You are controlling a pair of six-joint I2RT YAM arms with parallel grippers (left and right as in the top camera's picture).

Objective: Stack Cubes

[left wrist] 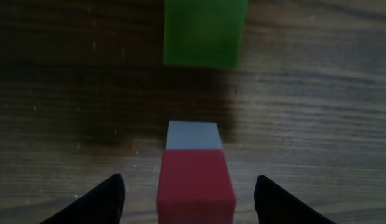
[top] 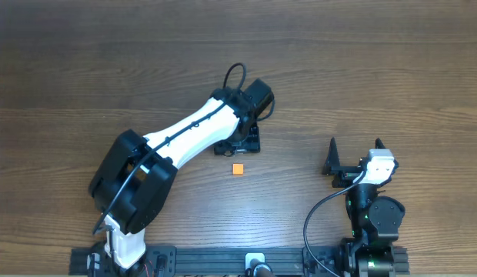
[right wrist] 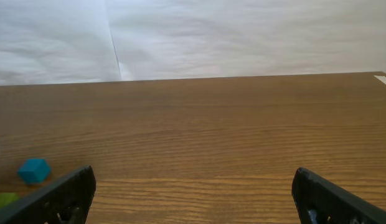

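Over the red cube [left wrist: 196,193], the left end effector [left wrist: 190,182] points down, open; the right end effector [right wrist: 193,173], level, open.

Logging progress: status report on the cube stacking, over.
Left hand open over red cube, pale cube abutting. Right hand open, empty. Green cube close ahead.

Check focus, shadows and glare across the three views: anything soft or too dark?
Left wrist view: soft overall, green cube blurred and cut by the frame edge, heavy dark shadow on the table between it and the red cube. Right wrist view: wood grain sharp, light even, blue cube slightly soft. Top view: evenly lit, no glare, orange cube crisp.
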